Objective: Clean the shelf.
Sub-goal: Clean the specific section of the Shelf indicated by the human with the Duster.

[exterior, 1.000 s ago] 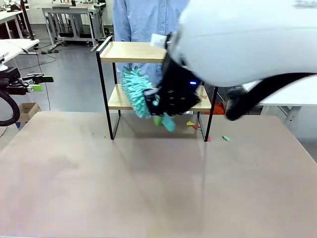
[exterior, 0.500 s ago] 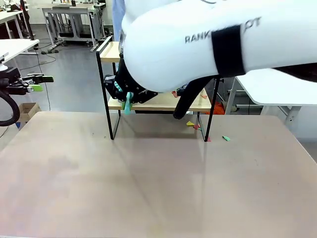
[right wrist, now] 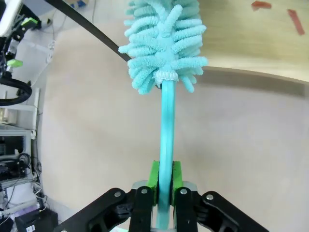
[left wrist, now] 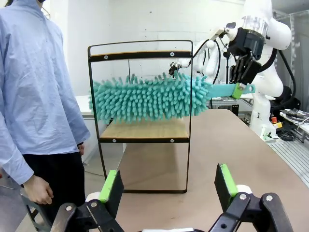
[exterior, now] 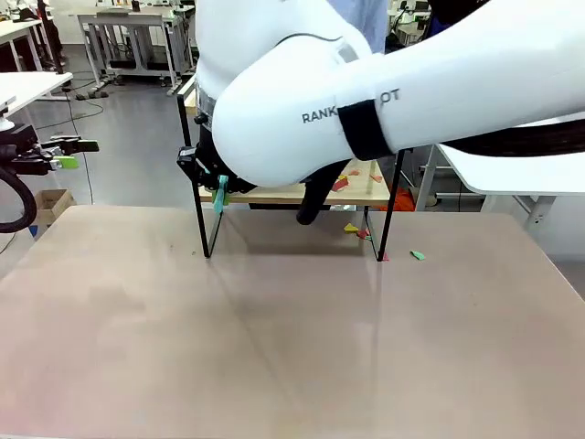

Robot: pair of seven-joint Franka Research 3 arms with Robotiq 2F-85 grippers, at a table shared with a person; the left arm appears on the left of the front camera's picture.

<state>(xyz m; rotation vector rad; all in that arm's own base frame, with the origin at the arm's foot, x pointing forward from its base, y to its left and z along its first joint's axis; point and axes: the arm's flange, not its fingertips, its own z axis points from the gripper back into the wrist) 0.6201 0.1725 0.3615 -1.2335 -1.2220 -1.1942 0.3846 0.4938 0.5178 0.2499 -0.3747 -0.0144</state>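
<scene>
The shelf (left wrist: 144,130), two light wooden boards in a thin black frame, stands at the table's far side; in the front view my right arm covers most of the shelf (exterior: 395,206). My right gripper (exterior: 218,186) is shut on the teal handle of a fluffy teal duster (left wrist: 145,99). The duster's head hangs between the two boards, a little above the lower one. In the right wrist view the duster (right wrist: 164,43) rises straight from my right gripper (right wrist: 164,181). My left gripper (left wrist: 168,186) is open with nothing in it, off the table's left side (exterior: 80,153).
Red paper scraps (exterior: 340,183) lie on the lower board (right wrist: 251,46). Small yellow (exterior: 351,228) and green (exterior: 417,255) scraps lie on the table by the shelf's right leg. A person in a blue shirt (left wrist: 34,96) stands behind the shelf.
My right arm has swung toward picture left, taking the duster from the middle of the lower board to the shelf's left end. The left arm has not moved.
</scene>
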